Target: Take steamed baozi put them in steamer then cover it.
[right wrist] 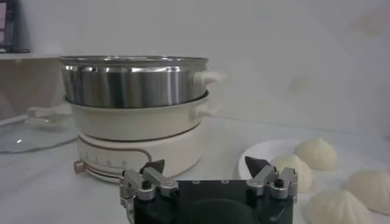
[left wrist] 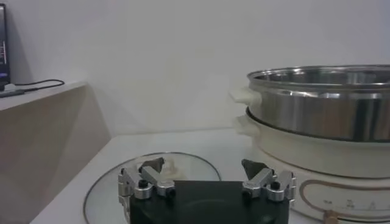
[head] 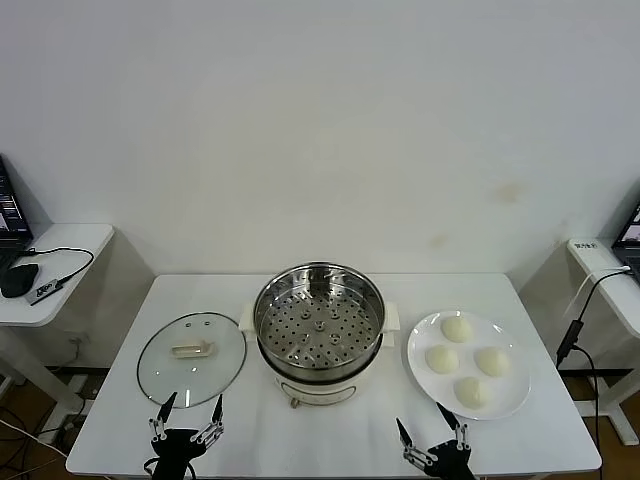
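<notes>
Steamer [head: 319, 333] sits mid-table, uncovered, tray bare. Four steamed baozi [head: 466, 360] wait on the plate [head: 423, 375] toward the right edge; glass lid [head: 191, 360] lies flat toward the left. Left gripper [head: 187, 412] and right gripper [head: 430, 421] hover at the front edge, fingers spread wide, holding nothing.

plain white wall [head: 320, 120], white table [head: 330, 440], white side desks [head: 60, 250] at both edges

Left tool [head: 187, 412], right tool [head: 428, 420]: both agape.

Steamer [head: 318, 330] ctr; lid [head: 191, 358] to its left, baozi [head: 466, 358] on plate [head: 512, 395] right.
</notes>
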### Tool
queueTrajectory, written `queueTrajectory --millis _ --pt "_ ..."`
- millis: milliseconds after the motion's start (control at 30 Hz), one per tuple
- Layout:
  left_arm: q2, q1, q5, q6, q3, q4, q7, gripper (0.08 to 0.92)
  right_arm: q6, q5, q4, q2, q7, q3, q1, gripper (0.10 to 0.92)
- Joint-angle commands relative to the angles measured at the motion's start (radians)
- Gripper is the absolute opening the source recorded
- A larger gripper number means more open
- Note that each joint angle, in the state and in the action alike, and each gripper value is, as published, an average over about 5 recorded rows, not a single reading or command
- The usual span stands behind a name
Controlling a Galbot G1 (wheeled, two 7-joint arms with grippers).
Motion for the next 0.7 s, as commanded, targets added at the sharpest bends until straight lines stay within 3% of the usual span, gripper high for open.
queueTrajectory --millis 33,367,500,700 --pt "0.0 0.0 0.001 0.008 0.0 -0.002 0.001 0.823 -0.01 -0.056 0.009 -0.033 0.011 0.082 0.055 0.823" --pt "0.017 -0.02 0.0 0.037 -0.016 -0.004 -0.009 0.823 -0.032 -0.301 -0.04 -0.247 0.001 0.235 0.252 0.823" --pt "0.023 -0.021 0.003 0.039 -0.025 -0.004 -0.007 0.823 -0.063 -0.434 -0.103 -0.384 -0.063 0.234 0.359 0.823" --pt "0.032 -0.026 0.012 0.048 -0.034 -0.016 -0.002 0.823 -0.096 -0.508 -0.215 -0.583 -0.191 0.134 0.52 0.823"
